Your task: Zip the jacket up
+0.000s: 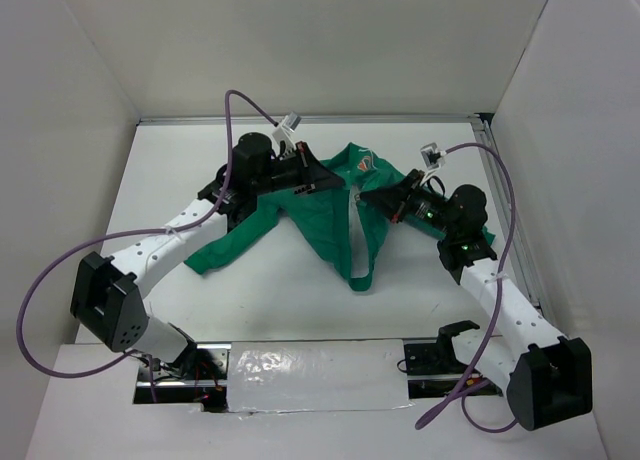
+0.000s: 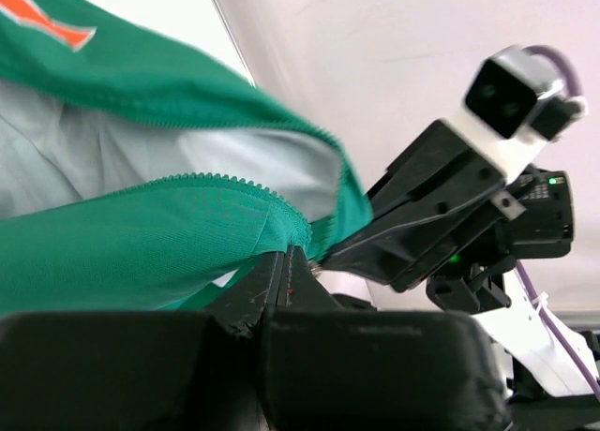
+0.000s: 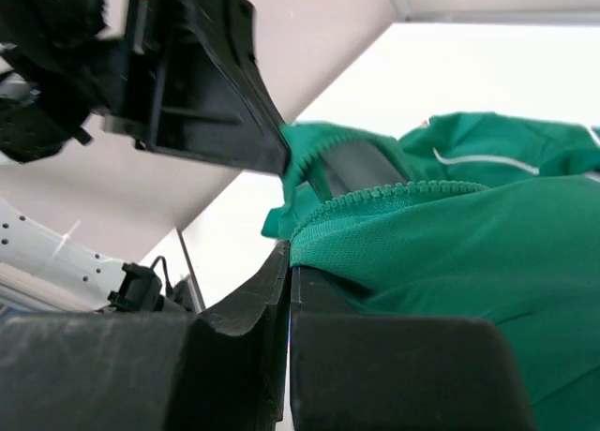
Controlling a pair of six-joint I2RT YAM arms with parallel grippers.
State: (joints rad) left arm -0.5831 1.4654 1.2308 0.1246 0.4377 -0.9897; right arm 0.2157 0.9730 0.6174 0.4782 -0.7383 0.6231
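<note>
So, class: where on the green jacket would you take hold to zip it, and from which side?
I'd pinch the toothed front edges, one per gripper, each from its own side of the opening. The jacket lies open, its edges thin folds standing apart; the left gripper and right gripper are shut on them just so.

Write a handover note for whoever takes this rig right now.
Left gripper: shut on one zipper edge of the jacket.
Right gripper: shut on the opposite zipper edge, close beside the left one.
The jacket is mid-table, front open, white lining showing, one sleeve trailing toward the left arm.
Done: both front edges gripped.
Left: join the zipper halves, then pull it closed.
</note>
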